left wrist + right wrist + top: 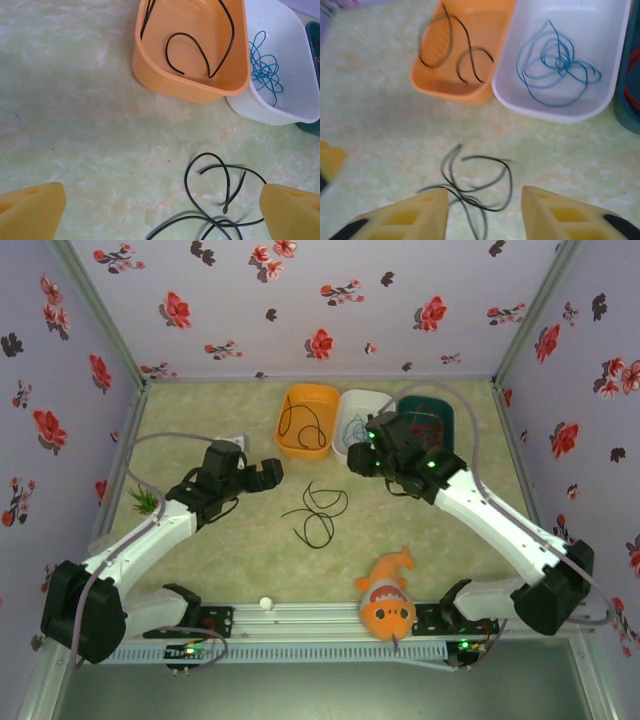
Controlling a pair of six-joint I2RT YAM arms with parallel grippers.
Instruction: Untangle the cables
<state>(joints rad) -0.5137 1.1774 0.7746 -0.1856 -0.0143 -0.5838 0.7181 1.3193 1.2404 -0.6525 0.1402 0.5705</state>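
Cables on the table: a loose black tangle (318, 512) sits out on the green marbled table (250, 565), roughly dead centre between the two arms and in front of the trays. Looks like a couple of overlapping loops, can't really tell how many separate wires.
Orange tray (306, 451): leftmost of the three at the far side, has a black cable (184, 34) curled up inside it.
White tray (545, 114): right up against the orange one, holds a bunched-up blue cable (555, 60).
Teal tray (450, 415): far right of the row, touching the white one, with a bit of red cable (631, 97) inside.
Left gripper (268, 475): spread wide with nothing in it, hanging over bare table just left of the black tangle. From its wrist cam the tangle is down by the right-hand yellow finger (292, 212).
Right gripper (362, 455): fingers parted, nothing pinched between them. In the top view it's over the near edge of the white tray, and the wrist cam looks down at the black tangle on the table.
Other stuff: orange plush fish (388, 602) near the right arm's base, small green plant thing (145, 500) by the left wall.
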